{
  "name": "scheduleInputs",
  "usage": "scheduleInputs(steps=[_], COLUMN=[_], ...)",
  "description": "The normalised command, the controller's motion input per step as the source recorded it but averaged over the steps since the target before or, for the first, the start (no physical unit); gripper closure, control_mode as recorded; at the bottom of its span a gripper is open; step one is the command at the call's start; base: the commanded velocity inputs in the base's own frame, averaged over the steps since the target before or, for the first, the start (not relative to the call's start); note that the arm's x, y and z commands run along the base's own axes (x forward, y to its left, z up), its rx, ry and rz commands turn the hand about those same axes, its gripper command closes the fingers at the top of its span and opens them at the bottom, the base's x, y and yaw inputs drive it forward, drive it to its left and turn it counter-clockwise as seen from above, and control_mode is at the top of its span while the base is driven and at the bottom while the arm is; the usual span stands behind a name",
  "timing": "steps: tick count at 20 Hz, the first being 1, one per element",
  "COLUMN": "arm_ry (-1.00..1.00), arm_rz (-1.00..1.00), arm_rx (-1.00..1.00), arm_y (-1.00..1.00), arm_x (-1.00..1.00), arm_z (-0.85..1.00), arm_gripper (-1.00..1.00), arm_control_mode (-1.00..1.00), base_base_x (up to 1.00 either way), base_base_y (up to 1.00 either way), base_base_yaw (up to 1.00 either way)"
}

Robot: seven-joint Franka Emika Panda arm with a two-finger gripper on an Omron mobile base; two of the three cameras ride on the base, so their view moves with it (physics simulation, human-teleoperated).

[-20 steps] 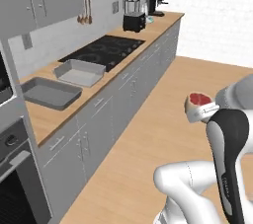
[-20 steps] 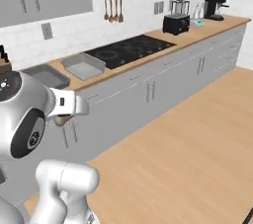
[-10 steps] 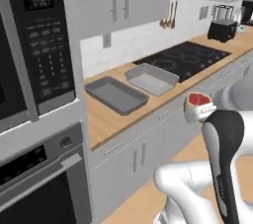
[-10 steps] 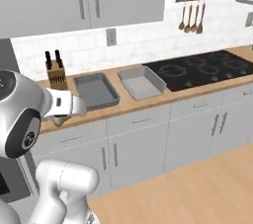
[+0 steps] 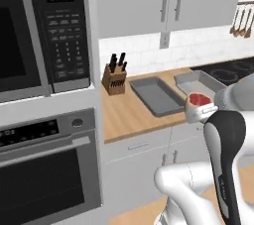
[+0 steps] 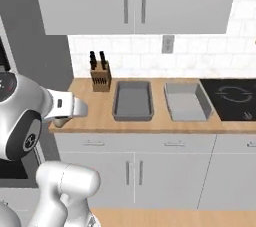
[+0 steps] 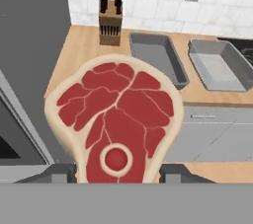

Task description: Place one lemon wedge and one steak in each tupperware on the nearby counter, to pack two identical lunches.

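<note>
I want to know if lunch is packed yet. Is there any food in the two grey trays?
No, both trays on the counter are bare inside, and the steak sits between the gripper fingers.

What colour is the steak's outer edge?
Pale cream around the red steak; clearest in the hand view.

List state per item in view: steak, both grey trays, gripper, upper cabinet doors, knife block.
Raw red steak with pale fat rim: held in the gripper, off the counter.
Dark grey rectangular tray: empty, on the wood-grain counter.
Lighter grey rectangular tray: empty, beside the first.
Two-finger gripper: shut on the steak.
Pale grey upper cabinet doors: closed.
Wooden knife block: upright, knives in.
</note>
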Motion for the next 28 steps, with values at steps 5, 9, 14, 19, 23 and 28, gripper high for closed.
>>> scheduleInputs(steps=[5, 9, 14, 19, 23, 28], arm_ry=[0.0, 0.0, 0.0, 0.0, 0.0, 0.0], arm_rz=[0.0, 0.0, 0.0, 0.0, 0.0, 0.0], arm_rx=[0.0, 0.0, 0.0, 0.0, 0.0, 0.0], arm_y=[0.0, 0.0, 0.0, 0.0, 0.0, 0.0], arm_x=[0.0, 0.0, 0.0, 0.0, 0.0, 0.0], arm_z=[0.0, 0.0, 0.0, 0.0, 0.0, 0.0], arm_gripper=[1.0, 1.0, 1.0, 1.0, 1.0, 1.0], arm_control_mode=[1.0, 1.0, 1.0, 1.0, 1.0, 1.0], base_base_x=[0.42, 0.26, 0.39, 0.55, 0.54, 0.21], base_base_y=[-0.78, -0.73, -0.35, -0.28, -0.39, -0.26], base_base_yaw=[0.47, 0.42, 0.36, 0.33, 0.23, 0.05])
